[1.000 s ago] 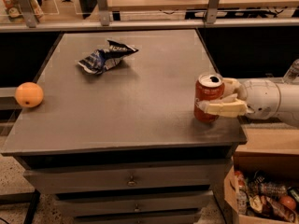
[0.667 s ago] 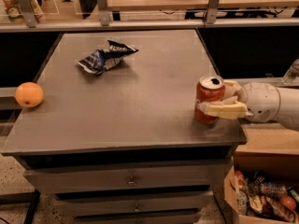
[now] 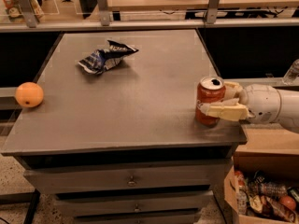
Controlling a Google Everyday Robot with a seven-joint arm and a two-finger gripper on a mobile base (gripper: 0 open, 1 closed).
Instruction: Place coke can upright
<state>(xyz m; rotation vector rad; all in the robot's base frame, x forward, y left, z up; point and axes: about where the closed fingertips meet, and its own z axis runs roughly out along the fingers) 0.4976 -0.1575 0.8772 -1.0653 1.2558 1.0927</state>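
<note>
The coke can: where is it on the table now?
In the camera view, the coke can stands upright near the front right corner of the table, between the opening jaws of the gripper, far from the orange and the snack bag.

The claw (image 3: 214,100) is letting go of the upright coke can (image 3: 208,90) near the table's (image 3: 140,101) right front corner.

view: before the desk (image 3: 140,125), high, looking down on it.
range: middling, whole desk top seen.
gripper (image 3: 213,98): right edge, jaws opening around can (image 3: 209,93).
</note>
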